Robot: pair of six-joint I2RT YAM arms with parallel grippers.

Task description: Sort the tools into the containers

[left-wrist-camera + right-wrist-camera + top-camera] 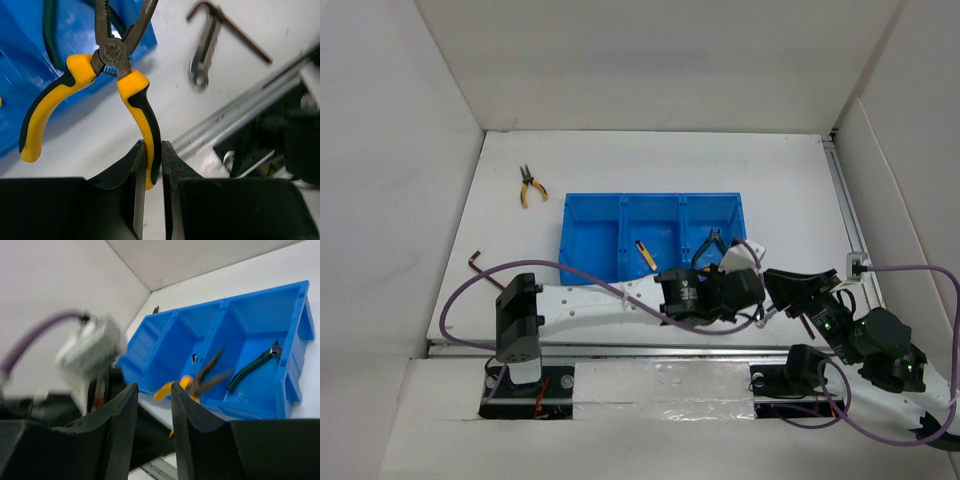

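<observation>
My left gripper (152,150) is shut on one handle of the yellow-and-black pliers (122,70), which hang above the table by the near edge of the blue three-compartment tray (590,235). Green-handled pliers (708,245) lie in the tray's right compartment. A short yellow-and-black tool (646,257) lies in the middle one. My right gripper (154,386) stands open and empty just right of the held pliers (197,382). A dark hex key (235,32) and a small silver piece (202,57) lie on the table past the held pliers.
A second pair of yellow pliers (528,187) lies at the far left of the table. Another hex key (475,260) lies left of the tray. A metal rail (240,110) runs along the table's near edge. White walls close in the sides and back.
</observation>
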